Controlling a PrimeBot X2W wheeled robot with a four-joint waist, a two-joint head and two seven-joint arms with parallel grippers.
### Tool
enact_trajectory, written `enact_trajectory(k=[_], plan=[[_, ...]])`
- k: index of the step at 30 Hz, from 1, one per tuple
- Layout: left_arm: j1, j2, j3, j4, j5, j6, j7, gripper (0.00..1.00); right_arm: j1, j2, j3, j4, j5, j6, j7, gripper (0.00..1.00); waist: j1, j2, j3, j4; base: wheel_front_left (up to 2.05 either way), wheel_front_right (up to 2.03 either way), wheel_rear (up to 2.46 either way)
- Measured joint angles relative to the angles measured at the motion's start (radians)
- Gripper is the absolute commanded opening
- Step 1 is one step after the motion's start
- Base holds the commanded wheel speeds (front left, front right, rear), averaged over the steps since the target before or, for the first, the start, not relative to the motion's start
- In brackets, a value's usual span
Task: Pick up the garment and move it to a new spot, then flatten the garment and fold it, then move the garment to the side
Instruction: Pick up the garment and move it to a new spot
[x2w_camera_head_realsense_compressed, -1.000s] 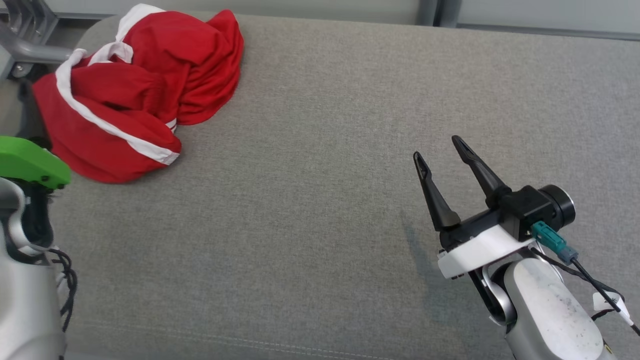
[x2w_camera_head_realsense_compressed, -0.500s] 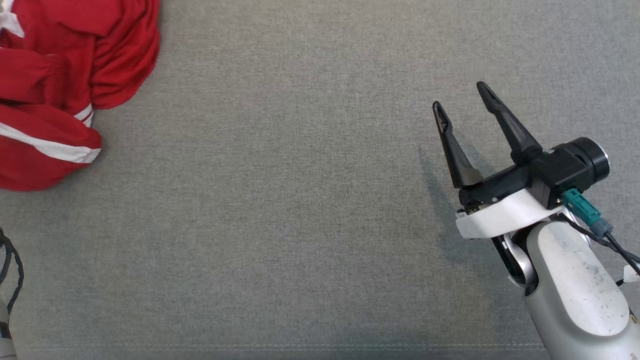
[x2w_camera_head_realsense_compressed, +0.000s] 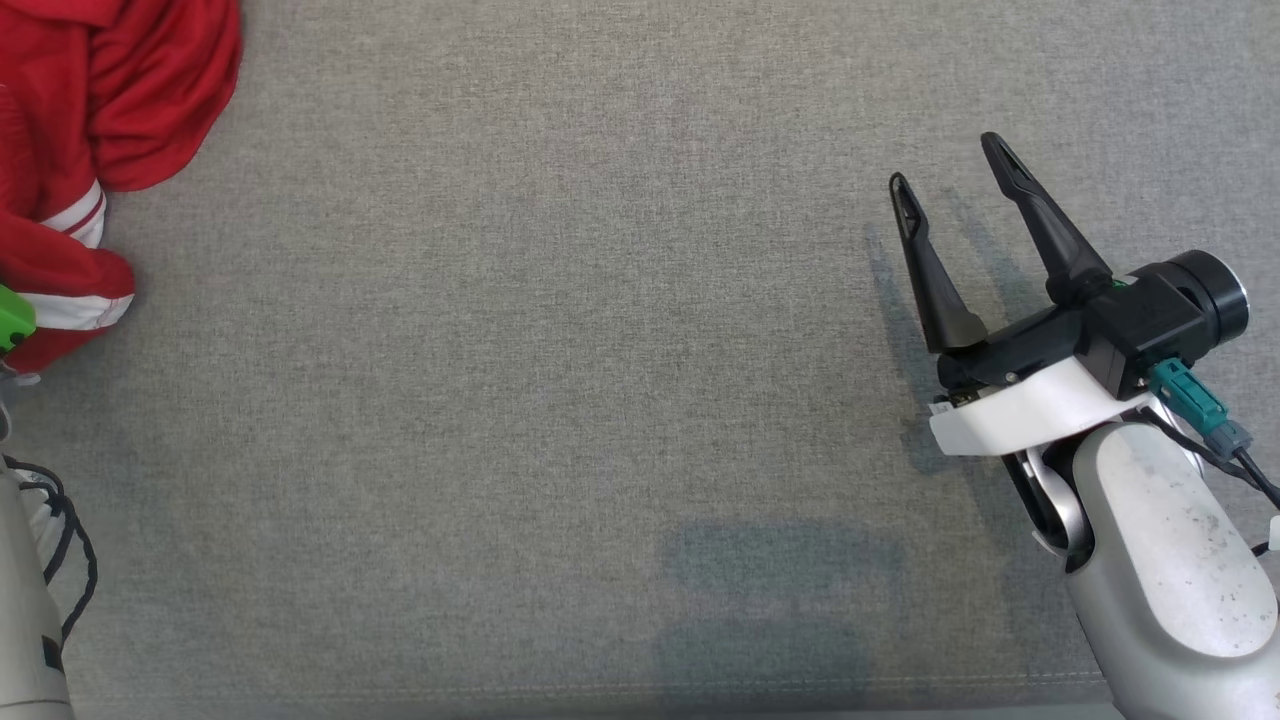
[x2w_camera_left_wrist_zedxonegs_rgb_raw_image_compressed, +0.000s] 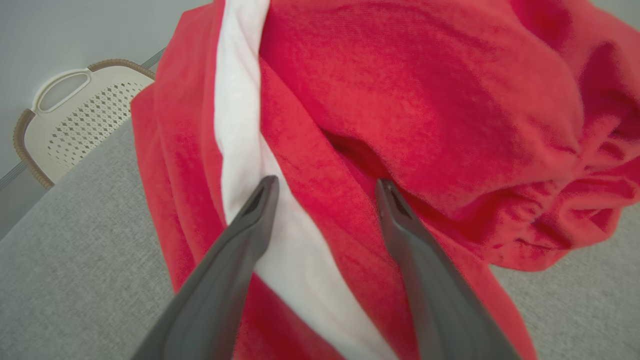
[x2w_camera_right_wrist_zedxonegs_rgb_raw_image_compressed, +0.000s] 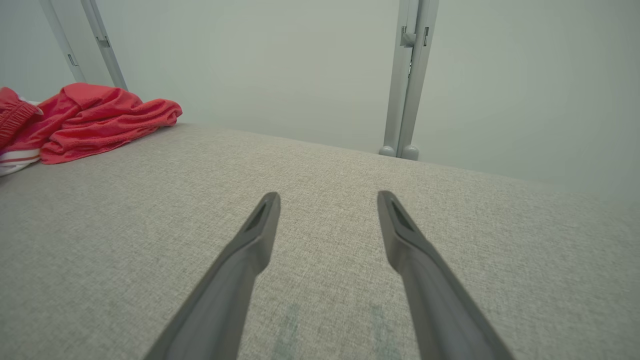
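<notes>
Basket (x2w_camera_left_wrist_zedxonegs_rgb_raw_image_compressed: 75, 115) beyond garment (x2w_camera_left_wrist_zedxonegs_rgb_raw_image_compressed: 400, 100) | left claw (x2w_camera_left_wrist_zedxonegs_rgb_raw_image_compressed: 326, 182) spread over garment

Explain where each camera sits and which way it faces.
Head view: on the head, looking down at the grey surface; open right hand at right.
Left wrist view: on that wrist, looking along the open left hand at the red garment.
Right wrist view: on that wrist, looking along the right hand across the surface toward a wall.
Shared: all three show the garment.
</notes>
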Motion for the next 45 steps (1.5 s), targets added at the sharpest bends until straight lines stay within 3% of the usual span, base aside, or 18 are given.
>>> enact_trajectory(k=[7,8,9,10,22,32,45], plan=[[-0.02,-0.002,0.033,0.07,0.017,0.003,0.0,1.0,-0.001,-0.004,0.0,0.003,0.0,0.0,0.0,1.0,0.0,0.0,0.004,0.008,0.0,0.0,0.0],[-0.022,-0.003,0.037,0.079,0.017,0.003,-0.001,0.84,-0.002,-0.005,0.0,0.003,0.0,0.0,0.0,1.0,0.0,0.0,0.004,0.008,0.0,0.0,0.0],[-0.023,-0.006,0.044,0.086,0.017,0.003,-0.002,0.29,-0.002,-0.005,0.001,0.004,0.0,0.001,0.0,1.0,0.0,0.0,0.004,0.008,0.0,0.0,0.0],[-0.028,-0.009,0.052,0.094,0.017,0.003,-0.012,0.0,-0.004,-0.005,0.001,0.004,0.0,0.001,0.0,1.0,0.0,0.0,0.005,0.009,0.0,0.0,0.0],[-0.067,-0.054,0.027,0.114,0.022,0.002,-0.113,0.0,-0.01,-0.009,-0.003,0.048,0.004,0.0,-0.003,1.0,0.0,0.0,-0.044,0.019,0.0,0.0,0.0],[-0.099,-0.04,-0.042,0.062,0.057,-0.099,-0.251,0.0,-0.005,0.015,-0.007,0.102,0.015,0.0,-0.006,1.0,-0.0001,0.0,-0.144,0.037,0.0,0.0,0.0],[-0.168,-0.014,-0.171,-0.074,0.122,-0.2,-0.33,0.0,0.034,0.073,0.011,0.133,0.059,0.0,-0.006,1.0,-0.0002,0.0,-0.3,0.019,0.0,0.0,0.0]])
